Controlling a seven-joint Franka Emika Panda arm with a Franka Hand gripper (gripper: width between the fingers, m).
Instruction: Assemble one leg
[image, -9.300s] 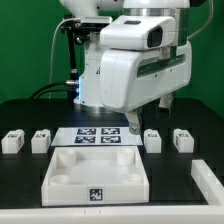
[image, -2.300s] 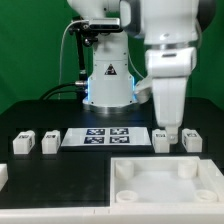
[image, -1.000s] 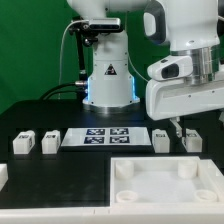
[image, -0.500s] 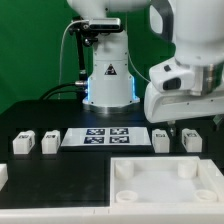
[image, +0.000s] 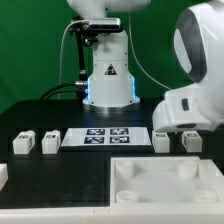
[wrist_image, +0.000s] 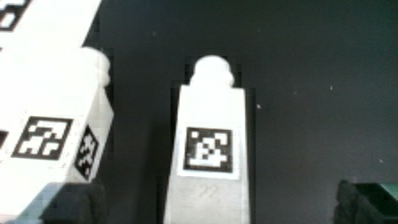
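In the wrist view a leg (wrist_image: 214, 150), a white block with a rounded tip and a square tag, lies on the black table between my fingers. My gripper (wrist_image: 214, 207) is open, with one dark finger (wrist_image: 50, 205) and the other (wrist_image: 375, 198) standing apart from the leg on either side. A second tagged leg (wrist_image: 50, 110) lies beside it. In the exterior view two legs (image: 161, 139) (image: 193, 139) lie at the right under the arm's white body (image: 192, 100), which hides the gripper. Two more legs (image: 22, 143) (image: 49, 141) lie at the left.
The marker board (image: 105, 136) lies in the middle, in front of the robot base (image: 108, 75). The large flat white piece with round corner sockets (image: 165, 185) fills the near right. A small white part (image: 3, 175) shows at the exterior view's left edge.
The arm's white body has shifted towards the exterior view's right and now hides the fingers that showed above the two right legs. The legs have not moved.
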